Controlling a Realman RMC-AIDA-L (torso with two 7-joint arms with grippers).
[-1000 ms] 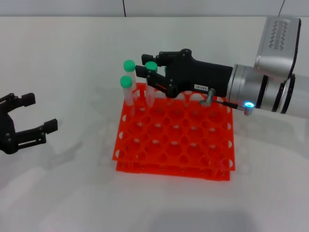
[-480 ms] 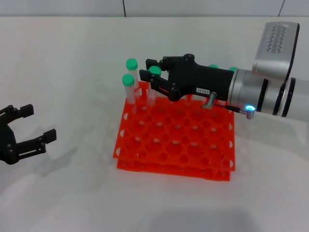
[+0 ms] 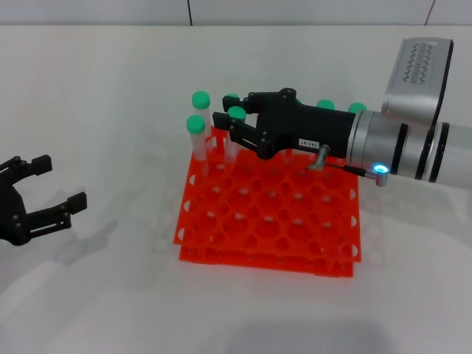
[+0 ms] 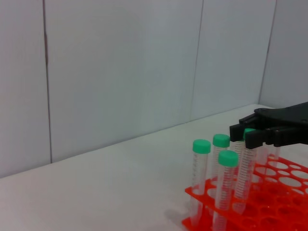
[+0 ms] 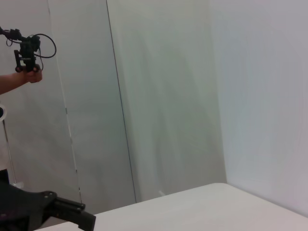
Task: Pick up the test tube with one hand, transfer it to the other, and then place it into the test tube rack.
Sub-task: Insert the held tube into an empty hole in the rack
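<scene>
Right pincer (image 3: 234, 127) grips the test tube (image 3: 234, 133) by its upper part, tube's foot in the far-left corner of the test tube rack (image 3: 269, 214) — lower it straight, then release. Left pincer (image 3: 40, 193) waits open above the surface (image 3: 103, 103), well apart.

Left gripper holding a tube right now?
No. In the head view the left gripper sits open and empty on the table's left side, well away from the rack.
</scene>
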